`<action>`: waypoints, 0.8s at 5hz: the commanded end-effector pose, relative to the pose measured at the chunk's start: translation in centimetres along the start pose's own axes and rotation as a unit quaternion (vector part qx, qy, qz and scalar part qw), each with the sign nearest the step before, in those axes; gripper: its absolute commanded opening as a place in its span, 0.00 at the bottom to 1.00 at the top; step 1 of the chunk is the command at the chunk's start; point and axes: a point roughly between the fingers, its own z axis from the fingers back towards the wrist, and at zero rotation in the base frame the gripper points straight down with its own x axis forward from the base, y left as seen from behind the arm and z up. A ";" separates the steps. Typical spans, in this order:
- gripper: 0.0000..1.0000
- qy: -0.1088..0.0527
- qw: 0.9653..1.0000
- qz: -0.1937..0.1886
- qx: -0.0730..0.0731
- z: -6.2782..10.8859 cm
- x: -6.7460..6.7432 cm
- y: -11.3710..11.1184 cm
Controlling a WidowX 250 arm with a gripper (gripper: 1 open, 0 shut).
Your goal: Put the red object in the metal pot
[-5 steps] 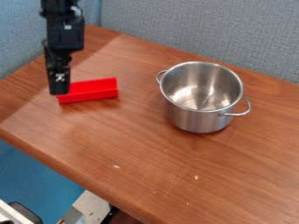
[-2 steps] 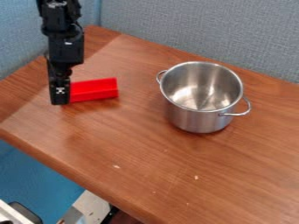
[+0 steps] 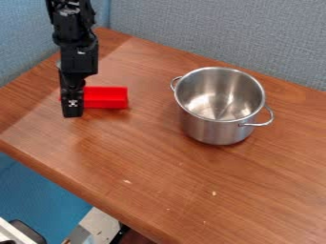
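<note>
A small bright red object (image 3: 107,97), brick-shaped, lies flat on the wooden table left of centre. My gripper (image 3: 76,102) hangs straight down from the black arm over the block's left end. Its near black finger (image 3: 72,103), marked with a white cross, stands in front of the block and hides that end. The jaws are open and I see no lift of the block. The shiny metal pot (image 3: 224,128) stands upright and empty to the right, about a block's length away from the red object.
The brown wooden table (image 3: 140,162) has its front edge running diagonally along the lower left, with floor below. A blue wall stands close behind the arm and the pot. One loop handle of the pot (image 3: 265,118) sticks out to the right.
The gripper has come down and slightly right, from beside the block's left end to over it, so less of the block shows. The block has turned slightly; the pot has not moved.
</note>
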 end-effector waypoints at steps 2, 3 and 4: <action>1.00 -0.013 1.000 -0.001 0.024 0.7 1.2 0.6; 0.00 -0.015 1.000 -0.002 0.025 0.6 1.6 0.7; 0.00 -0.015 0.999 -0.013 0.029 0.8 2.1 0.4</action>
